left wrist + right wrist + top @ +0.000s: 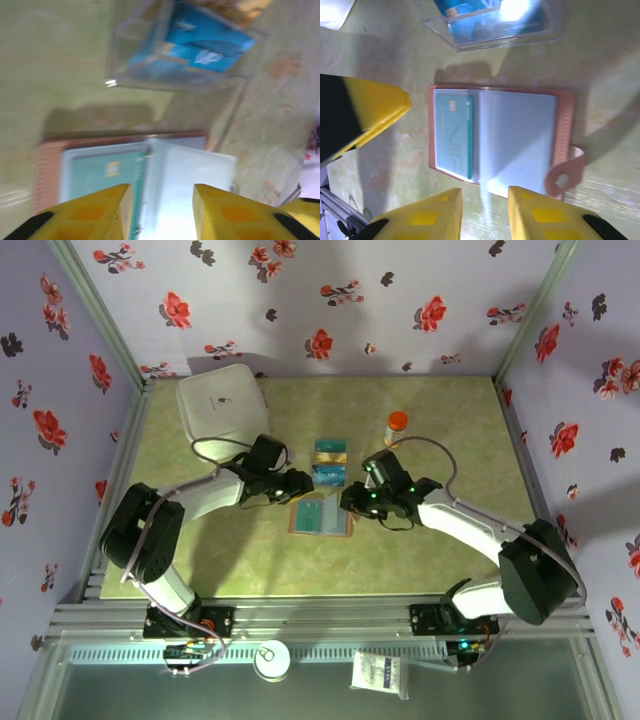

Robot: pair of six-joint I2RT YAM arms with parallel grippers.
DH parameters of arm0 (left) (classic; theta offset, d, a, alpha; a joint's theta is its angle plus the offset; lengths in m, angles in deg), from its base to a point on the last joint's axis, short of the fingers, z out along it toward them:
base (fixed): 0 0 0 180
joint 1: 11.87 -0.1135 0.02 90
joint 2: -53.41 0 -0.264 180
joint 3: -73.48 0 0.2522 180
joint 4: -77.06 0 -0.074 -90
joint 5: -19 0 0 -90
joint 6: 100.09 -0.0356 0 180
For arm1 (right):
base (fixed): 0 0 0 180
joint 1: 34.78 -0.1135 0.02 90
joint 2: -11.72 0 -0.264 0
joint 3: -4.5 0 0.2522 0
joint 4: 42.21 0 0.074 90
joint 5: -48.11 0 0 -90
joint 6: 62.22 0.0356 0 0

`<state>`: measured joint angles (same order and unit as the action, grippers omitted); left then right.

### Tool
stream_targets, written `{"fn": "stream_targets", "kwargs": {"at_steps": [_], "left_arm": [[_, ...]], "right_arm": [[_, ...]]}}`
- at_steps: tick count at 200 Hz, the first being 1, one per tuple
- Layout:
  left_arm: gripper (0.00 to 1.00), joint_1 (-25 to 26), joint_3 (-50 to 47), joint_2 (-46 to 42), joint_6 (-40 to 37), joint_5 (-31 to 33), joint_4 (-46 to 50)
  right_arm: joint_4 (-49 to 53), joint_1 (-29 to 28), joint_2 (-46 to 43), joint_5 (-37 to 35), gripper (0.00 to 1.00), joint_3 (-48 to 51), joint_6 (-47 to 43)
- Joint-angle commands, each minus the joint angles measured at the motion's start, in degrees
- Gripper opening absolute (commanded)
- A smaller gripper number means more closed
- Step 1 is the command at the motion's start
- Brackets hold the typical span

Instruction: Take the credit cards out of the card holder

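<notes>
The card holder (320, 517) lies open flat on the table, tan-brown with pale blue-grey sleeves (520, 135). A teal-green credit card (452, 135) sits in its left pocket (95, 172). One clear sleeve leaf (487, 200) stands up edge-on from the spine. My right gripper (485, 210) is open at the holder's right side, with that leaf in the gap, untouched. My left gripper (161, 200) is open over the holder's far edge, a pale leaf (190, 180) between its fingers. In the top view the left gripper (298, 486) and right gripper (350, 502) flank the holder.
A clear plastic box (330, 462) with blue and teal cards in it (190, 45) stands just beyond the holder. An orange-capped bottle (396, 426) is behind it to the right. A big white square container (222, 402) sits at the back left. The holder's strap (565, 175) sticks out.
</notes>
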<state>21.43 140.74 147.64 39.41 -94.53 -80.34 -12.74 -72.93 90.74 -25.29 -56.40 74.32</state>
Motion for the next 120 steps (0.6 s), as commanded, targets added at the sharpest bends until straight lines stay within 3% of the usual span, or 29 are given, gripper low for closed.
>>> {"fn": "stream_targets", "kwargs": {"at_steps": [1, 54, 120], "left_arm": [[0.31, -1.9, -3.4, -2.0, -3.7, 0.4, 3.1], [0.16, -3.6, -8.3, -1.1, -4.0, -2.8, -0.6], [0.13, -3.6, -10.1, -1.0, -3.7, -3.4, -1.5]], "right_arm": [[-1.5, -1.9, 3.1, 0.9, 0.3, -4.0, 0.7], [-0.7, -6.5, 12.3, 2.3, 0.29, -11.4, 0.6], [0.7, -7.9, 20.2, -0.5, 0.29, -12.8, 0.4]]}}
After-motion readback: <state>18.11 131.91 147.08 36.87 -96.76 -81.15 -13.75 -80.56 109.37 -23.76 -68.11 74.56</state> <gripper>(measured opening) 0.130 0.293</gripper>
